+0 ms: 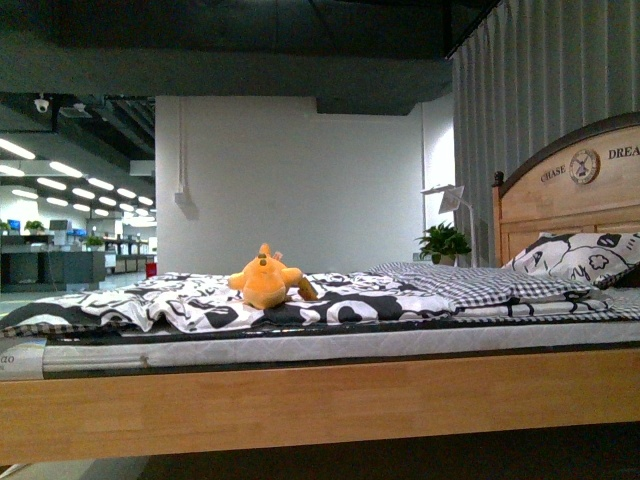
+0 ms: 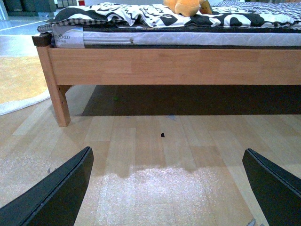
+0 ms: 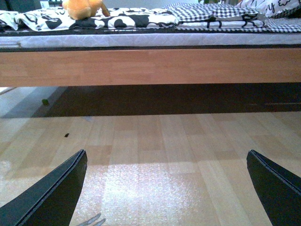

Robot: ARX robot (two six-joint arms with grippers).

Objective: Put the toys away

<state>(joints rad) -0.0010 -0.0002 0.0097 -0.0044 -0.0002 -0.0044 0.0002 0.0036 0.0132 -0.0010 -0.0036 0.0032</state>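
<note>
An orange-yellow plush toy (image 1: 265, 280) lies on the black-and-white bedspread (image 1: 200, 305), near the middle of the bed. It also shows at the edge of the left wrist view (image 2: 187, 6) and of the right wrist view (image 3: 84, 8). My left gripper (image 2: 167, 188) is open and empty, low above the wooden floor in front of the bed. My right gripper (image 3: 167, 190) is open and empty too, also low over the floor. Neither arm shows in the front view.
The wooden bed frame (image 1: 320, 400) runs across in front, with a leg (image 2: 59, 101) at its left end. A headboard (image 1: 570, 190) and pillow (image 1: 580, 258) are at the right. A checked folded blanket (image 1: 470, 285) lies right of the toy. A pale rug (image 2: 19, 80) lies left.
</note>
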